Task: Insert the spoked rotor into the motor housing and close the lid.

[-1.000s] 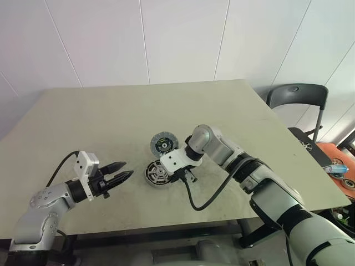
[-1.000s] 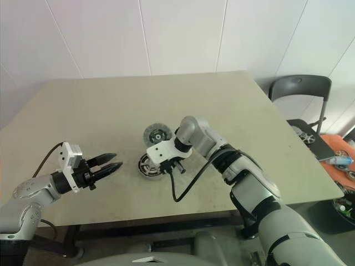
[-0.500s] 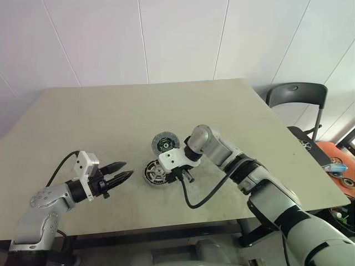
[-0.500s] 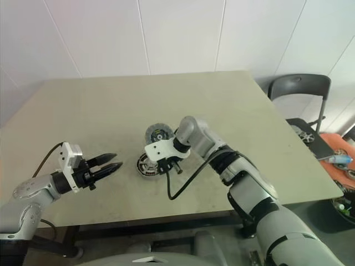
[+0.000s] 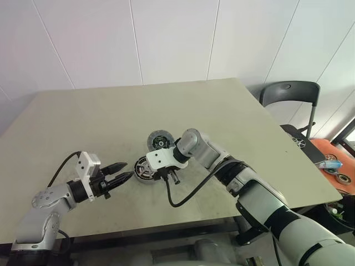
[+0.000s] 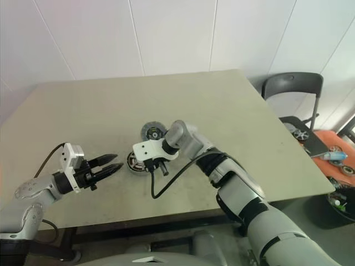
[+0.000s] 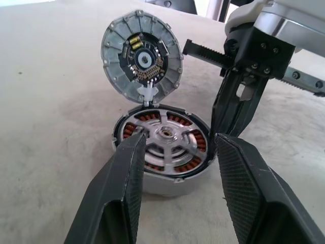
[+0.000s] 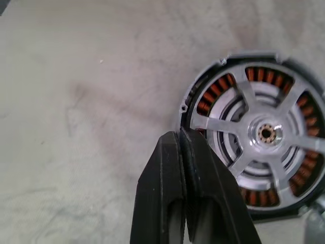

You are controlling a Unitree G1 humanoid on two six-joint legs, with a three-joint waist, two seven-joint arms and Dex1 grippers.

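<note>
No lettering can be read anywhere; the only markings are on the lid (image 7: 142, 56), whose inner face carries a dark circuit board with a yellow part and a fan of copper traces, all too small to make out. The rotor (image 8: 266, 133), with silvery spokes running out from a bright hub, sits inside the housing (image 7: 167, 183), ringed by the copper windings. The lid is open and joined to the housing's far edge by a small white piece; how steeply it stands cannot be told. Both lie near the middle of the tabletop (image 5: 83, 122). The right gripper (image 8: 181, 136) has its two black fingers pressed together with nothing between them, and their tips are right at the housing's rim on its right side. The left gripper (image 5: 123, 172) is partly open and empty, pointing at the housing from just beside it, apart from it. Compared with a second ago, the whole picture has shifted a little, which is the camera's doing. Beyond that, the right gripper has closed the small gap it had and has come leftward. The housing now lies nearer the left gripper's tips and further to the left of the lid than it did. The left gripper has kept its place and its opening.
</note>
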